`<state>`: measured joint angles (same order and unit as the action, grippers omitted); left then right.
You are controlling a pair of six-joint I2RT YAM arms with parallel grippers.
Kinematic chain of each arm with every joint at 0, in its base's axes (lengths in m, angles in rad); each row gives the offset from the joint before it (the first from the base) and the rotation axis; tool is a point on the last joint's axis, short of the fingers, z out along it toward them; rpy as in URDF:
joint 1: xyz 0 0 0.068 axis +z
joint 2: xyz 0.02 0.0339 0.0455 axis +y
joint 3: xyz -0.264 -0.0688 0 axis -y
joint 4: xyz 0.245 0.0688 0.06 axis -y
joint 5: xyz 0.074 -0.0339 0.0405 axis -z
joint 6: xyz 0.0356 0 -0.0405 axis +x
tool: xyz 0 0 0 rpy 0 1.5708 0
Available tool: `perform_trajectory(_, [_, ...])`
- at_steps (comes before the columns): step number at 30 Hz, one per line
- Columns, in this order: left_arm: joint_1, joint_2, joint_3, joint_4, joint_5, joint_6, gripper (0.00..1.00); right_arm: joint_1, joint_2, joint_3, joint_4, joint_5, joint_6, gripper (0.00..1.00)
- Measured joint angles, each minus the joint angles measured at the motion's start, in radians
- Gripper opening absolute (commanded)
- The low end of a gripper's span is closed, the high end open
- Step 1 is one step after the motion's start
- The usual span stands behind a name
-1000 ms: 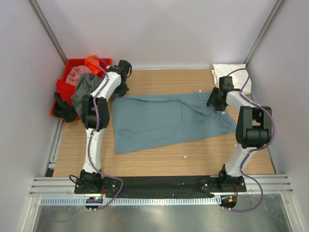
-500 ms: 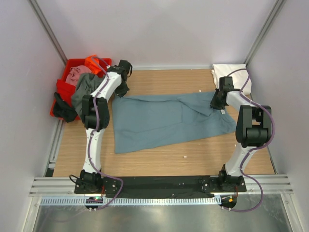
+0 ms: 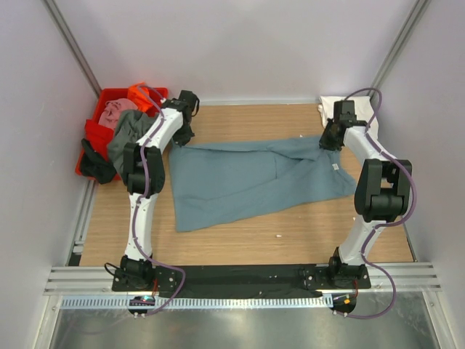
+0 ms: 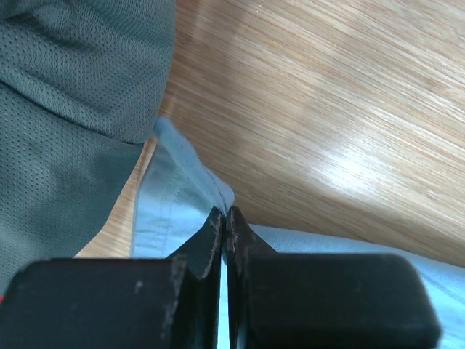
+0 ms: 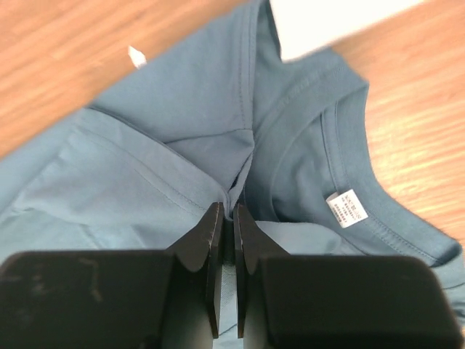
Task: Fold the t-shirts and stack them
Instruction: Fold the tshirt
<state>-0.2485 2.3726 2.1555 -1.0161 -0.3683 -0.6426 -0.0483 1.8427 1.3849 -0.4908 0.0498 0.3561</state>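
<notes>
teal-blue t-shirt point(image 3: 247, 178): largest item, spread crumpled across the middle of the table point(image 3: 240, 236), neck end to the right, a long crease down its length; not yet folded. gripped at two far points, judged so the cloth can be drawn taut and flattened before the first fold.
left gripper point(image 4: 225, 218): fingers clenched on the far-left hem corner, at the table's back left.
right gripper point(image 5: 227, 211): fingers pinched together on a raised tuck of cloth beside the collar.
red tub point(image 3: 89, 138): on the table's back left corner, heaped with a grey-green t-shirt point(image 3: 127, 138), a pink t-shirt point(image 3: 116, 110) and an orange t-shirt point(image 3: 142, 94); the grey-green cloth hangs just beside the left gripper and could snag on it.
white t-shirt point(image 3: 328, 107): folded in the far right corner, just behind the right gripper; judged the start of the stack, and it crowds any pull that way.
neck label point(image 5: 346, 209): white, inside the collar, facing up.
speck point(image 3: 278, 235): white, on bare wood near the front hem.
</notes>
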Motion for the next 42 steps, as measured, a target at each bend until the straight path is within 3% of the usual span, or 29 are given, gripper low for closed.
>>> perform_trajectory(9, [-0.001,-0.014,0.0,-0.015,-0.012,0.006,0.0,0.0,0.004,0.087,-0.023,-0.005,-0.023,0.27])
perform_trajectory(42, [-0.014,-0.054,-0.061,-0.021,-0.043,0.023,0.0,0.0,-0.016,-0.119,0.012,-0.093,-0.016,0.41])
